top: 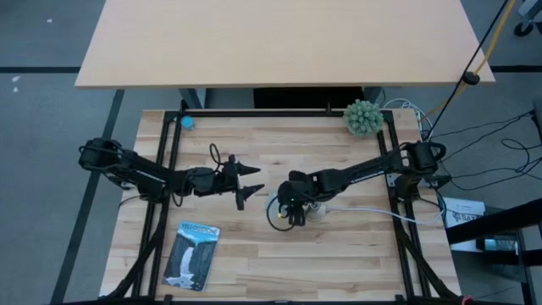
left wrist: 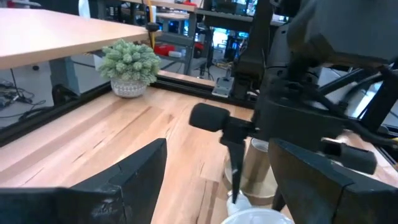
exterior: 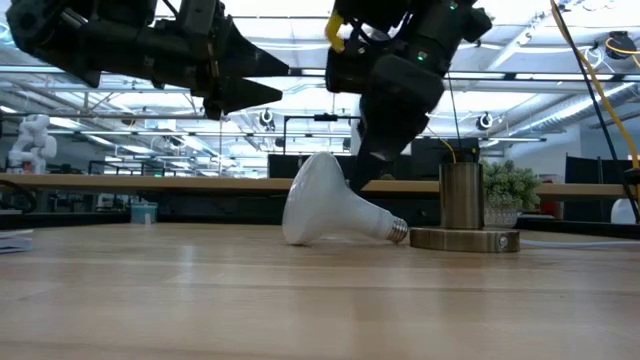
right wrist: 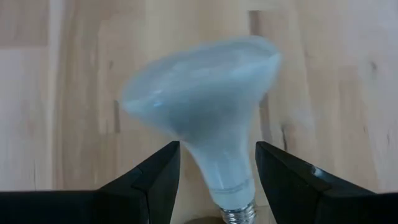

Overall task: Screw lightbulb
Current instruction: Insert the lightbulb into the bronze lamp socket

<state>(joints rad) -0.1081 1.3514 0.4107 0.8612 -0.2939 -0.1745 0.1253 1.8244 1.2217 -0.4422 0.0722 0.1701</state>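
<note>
The lightbulb is lying on its side on the table, screw end touching the brass socket base, right gripper spread open straddling its neck without gripping, left gripper wide open and empty at its 9 o'clock.

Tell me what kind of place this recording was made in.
Probably a robotics lab in an open-plan office: a butcher-block wooden table inside a black metal frame, rows of desks under ceiling strip lights beyond, loose cables on grey floor.
</note>
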